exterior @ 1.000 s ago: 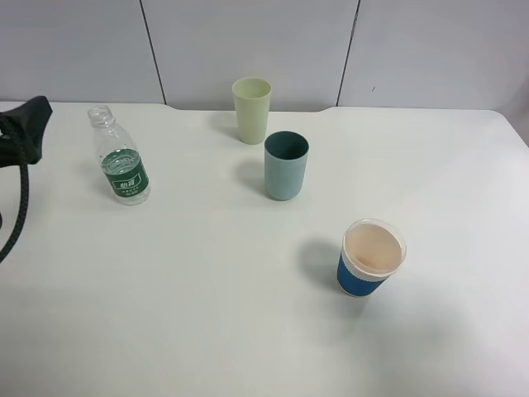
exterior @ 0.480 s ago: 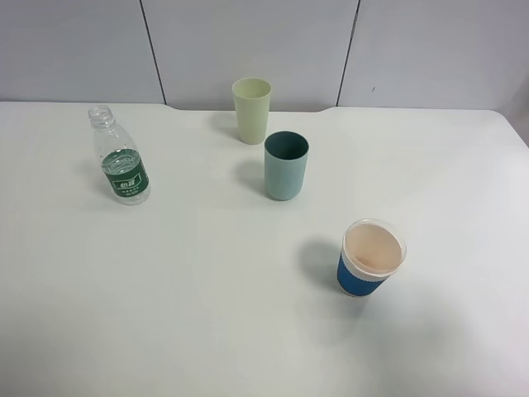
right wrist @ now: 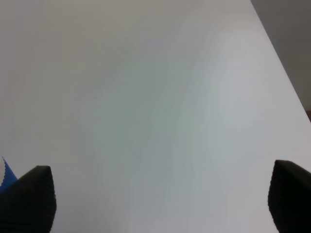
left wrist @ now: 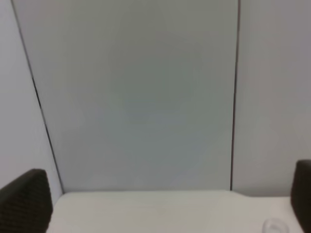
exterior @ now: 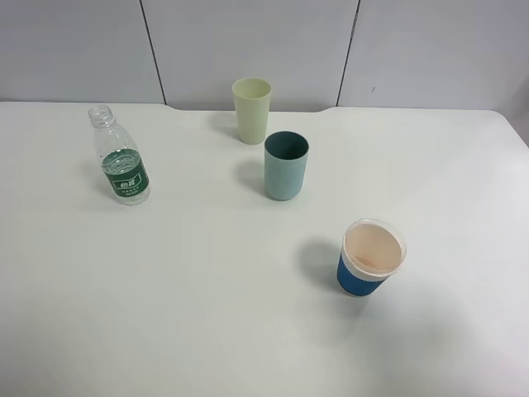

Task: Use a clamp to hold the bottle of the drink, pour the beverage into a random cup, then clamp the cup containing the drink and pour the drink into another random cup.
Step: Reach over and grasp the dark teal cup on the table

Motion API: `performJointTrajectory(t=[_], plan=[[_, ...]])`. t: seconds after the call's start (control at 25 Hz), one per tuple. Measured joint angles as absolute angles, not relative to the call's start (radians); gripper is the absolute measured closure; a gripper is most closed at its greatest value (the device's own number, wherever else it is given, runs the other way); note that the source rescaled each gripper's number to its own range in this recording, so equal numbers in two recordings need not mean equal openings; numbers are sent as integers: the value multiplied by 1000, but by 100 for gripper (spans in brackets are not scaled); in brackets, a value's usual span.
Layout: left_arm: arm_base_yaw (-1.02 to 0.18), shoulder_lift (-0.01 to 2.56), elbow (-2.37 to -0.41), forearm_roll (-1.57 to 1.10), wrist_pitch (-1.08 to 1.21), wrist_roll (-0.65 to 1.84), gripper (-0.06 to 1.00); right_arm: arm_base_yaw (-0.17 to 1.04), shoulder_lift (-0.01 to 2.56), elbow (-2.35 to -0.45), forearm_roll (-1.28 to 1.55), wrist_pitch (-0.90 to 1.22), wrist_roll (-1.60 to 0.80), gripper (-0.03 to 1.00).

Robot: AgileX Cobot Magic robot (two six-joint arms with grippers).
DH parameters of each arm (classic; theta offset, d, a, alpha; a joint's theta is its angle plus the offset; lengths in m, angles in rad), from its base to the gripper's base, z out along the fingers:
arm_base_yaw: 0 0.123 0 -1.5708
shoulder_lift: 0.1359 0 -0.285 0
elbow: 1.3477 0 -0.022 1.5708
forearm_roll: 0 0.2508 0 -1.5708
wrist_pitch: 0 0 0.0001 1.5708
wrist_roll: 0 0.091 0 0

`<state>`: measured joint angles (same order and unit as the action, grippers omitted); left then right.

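A clear uncapped bottle (exterior: pixel 121 159) with a green label stands at the table's left; its rim may be the pale ring in the left wrist view (left wrist: pixel 275 225). A pale yellow-green cup (exterior: pixel 251 109) stands at the back, a teal cup (exterior: pixel 286 165) just in front of it. A blue paper cup (exterior: pixel 371 258) with a white rim stands front right. Neither gripper shows in the high view. My left gripper (left wrist: pixel 163 201) is open and empty, facing the back wall. My right gripper (right wrist: pixel 160 196) is open and empty over bare table; a sliver of the blue cup (right wrist: pixel 5 172) shows beside one finger.
The white table (exterior: pixel 207 281) ends at a grey panelled wall (exterior: pixel 248 41) at the back. In the right wrist view the table's edge (right wrist: pixel 286 82) runs diagonally with dark floor beyond.
The dark part of the left arm and its cable, seen at the left edge one second ago, has left the high view. The bottle and cups have not moved.
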<state>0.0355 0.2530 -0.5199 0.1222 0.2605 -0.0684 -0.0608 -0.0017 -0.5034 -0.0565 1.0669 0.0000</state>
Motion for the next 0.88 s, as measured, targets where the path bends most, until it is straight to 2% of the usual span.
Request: performJointTrajectory(t=[0.4,0.88], plan=[[36,5,-520,122,495,-112,-5,-61,-2,-503,-56,1067,0,18],[36,-4,-522,138,877,-105,-5,-61,-2,-503,-56,1067,0,18]])
